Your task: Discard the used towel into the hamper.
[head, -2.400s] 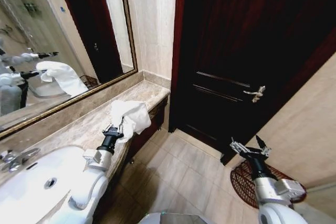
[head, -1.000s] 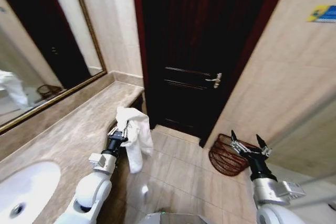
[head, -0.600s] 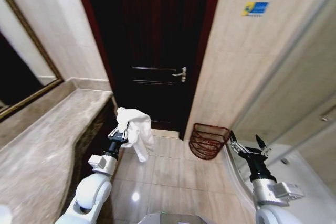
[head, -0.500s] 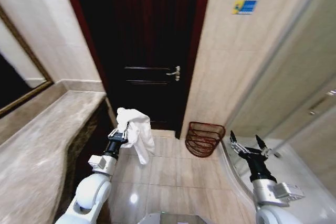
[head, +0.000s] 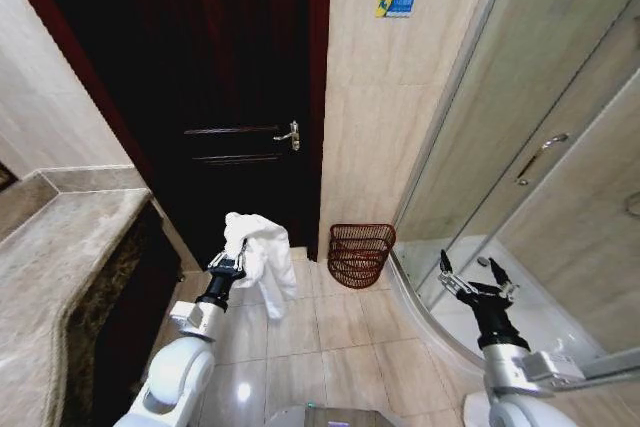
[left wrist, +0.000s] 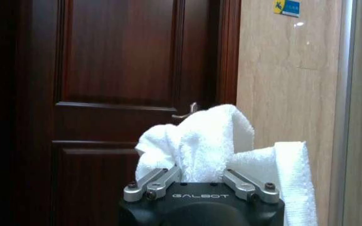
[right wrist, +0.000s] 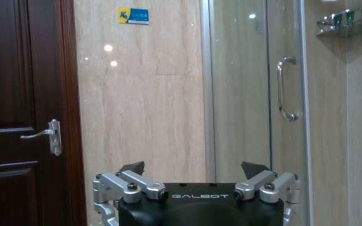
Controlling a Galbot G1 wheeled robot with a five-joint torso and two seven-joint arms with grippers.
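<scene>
Towel (head: 258, 249) clamped in left gripper (head: 226, 268), hamper (head: 359, 253) well right.

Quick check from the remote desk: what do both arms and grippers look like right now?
Both arms are glossy white shells with grey metal brackets and black wrist sections. The left gripper and right gripper are black-bodied with silver screwed finger links and dark fingertips; each body reads GALBOT in white lettering.

A: Support surface?
B: Glossy beige tiled floor (head: 345, 332). A small dark red-brown openwork wire hamper (head: 360, 254) is seen standing on it, at the foot of the beige wall, just beside the dark wooden door (head: 215, 97).
A: Upright?
B: Yes.
</scene>
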